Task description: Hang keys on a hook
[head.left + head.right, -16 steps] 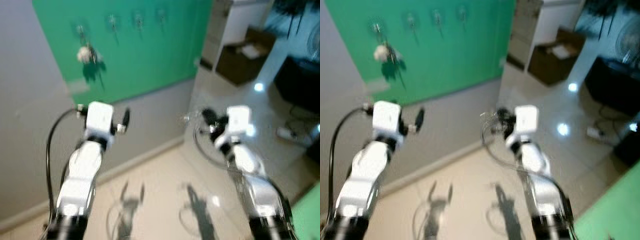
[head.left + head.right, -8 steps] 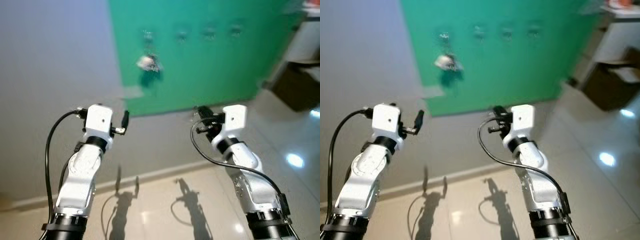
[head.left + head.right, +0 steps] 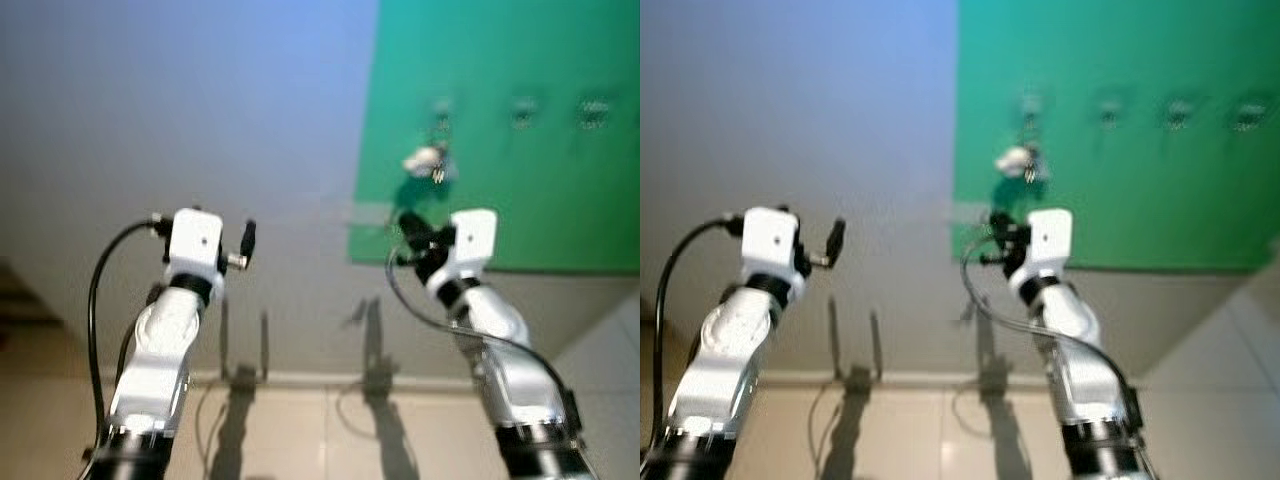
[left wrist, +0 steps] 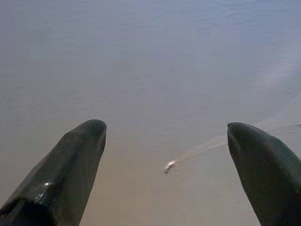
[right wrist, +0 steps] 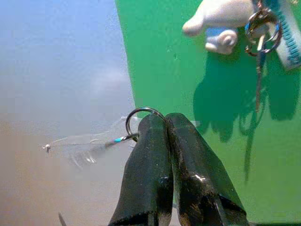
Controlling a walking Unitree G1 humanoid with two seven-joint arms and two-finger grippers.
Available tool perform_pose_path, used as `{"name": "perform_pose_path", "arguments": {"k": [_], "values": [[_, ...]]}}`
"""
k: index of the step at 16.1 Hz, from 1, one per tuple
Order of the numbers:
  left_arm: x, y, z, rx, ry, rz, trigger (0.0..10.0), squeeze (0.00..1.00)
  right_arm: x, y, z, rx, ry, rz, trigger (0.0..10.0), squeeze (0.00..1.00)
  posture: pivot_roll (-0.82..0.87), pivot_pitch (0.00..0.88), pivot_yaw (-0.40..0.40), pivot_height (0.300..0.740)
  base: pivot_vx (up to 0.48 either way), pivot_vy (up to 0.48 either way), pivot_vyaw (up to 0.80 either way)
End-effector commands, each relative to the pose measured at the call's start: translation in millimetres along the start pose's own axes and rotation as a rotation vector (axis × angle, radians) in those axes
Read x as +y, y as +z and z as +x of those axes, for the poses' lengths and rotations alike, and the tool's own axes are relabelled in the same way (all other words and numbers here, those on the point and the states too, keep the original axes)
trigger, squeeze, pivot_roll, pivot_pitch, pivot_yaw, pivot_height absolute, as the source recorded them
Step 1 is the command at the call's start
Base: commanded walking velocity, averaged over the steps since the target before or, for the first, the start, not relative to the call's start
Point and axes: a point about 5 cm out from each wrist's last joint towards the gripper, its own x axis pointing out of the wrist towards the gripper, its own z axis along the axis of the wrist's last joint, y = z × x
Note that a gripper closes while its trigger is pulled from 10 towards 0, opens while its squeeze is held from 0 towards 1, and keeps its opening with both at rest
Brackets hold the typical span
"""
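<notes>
head views: both arms raised before a grey wall; the right gripper [image 3: 412, 232] sits just below a key bunch [image 3: 428, 160] hanging on the green board [image 3: 520, 200]. left wrist: left gripper [image 4: 164, 155] fingers spread apart. right wrist: fingers pinched together on a key ring [image 5: 141, 117]

Both silver arms are raised, bent at the elbow. The left hand [image 4: 164, 141] has its two long black fingers [image 4: 70, 169] spread wide apart. The right hand [image 5: 165, 123] has its fingers [image 5: 146, 165] pressed together, pinching a thin metal ring [image 5: 136, 117].
</notes>
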Motion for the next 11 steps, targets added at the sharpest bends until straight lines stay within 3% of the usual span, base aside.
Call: {"name": "perform_pose_path", "arguments": {"k": [1,5,8,11], "values": [[-8.4,6,2.8,-0.026,-0.027,0.004,10.0,0.0,-8.2,1,-6.6,0.002,-0.014,-0.001,10.0,0.0,-0.05,0.0,0.003,0.74,0.0,0.0,0.0],[-9.2,9,8.6,-0.041,-0.025,0.012,10.0,0.0,-9.7,12,-10.1,-0.017,0.078,0.002,10.0,0.0,-0.07,0.0,0.013,0.74,0.0,-0.369,0.0],[-10.7,11,12.0,-0.05,-0.032,0.023,10.0,0.0,-10.1,22,-7.7,-0.067,0.06,-0.006,10.0,0.0,-0.07,0.0,0.021,0.74,0.0,-0.401,0.0],[-11.4,12,12.5,-0.056,-0.036,0.026,10.0,0.0,-3.8,25,-6.6,-0.075,0.088,-0.006,10.0,0.0,-0.07,0.0,0.019,0.74,0.0,-0.404,0.7]]}}
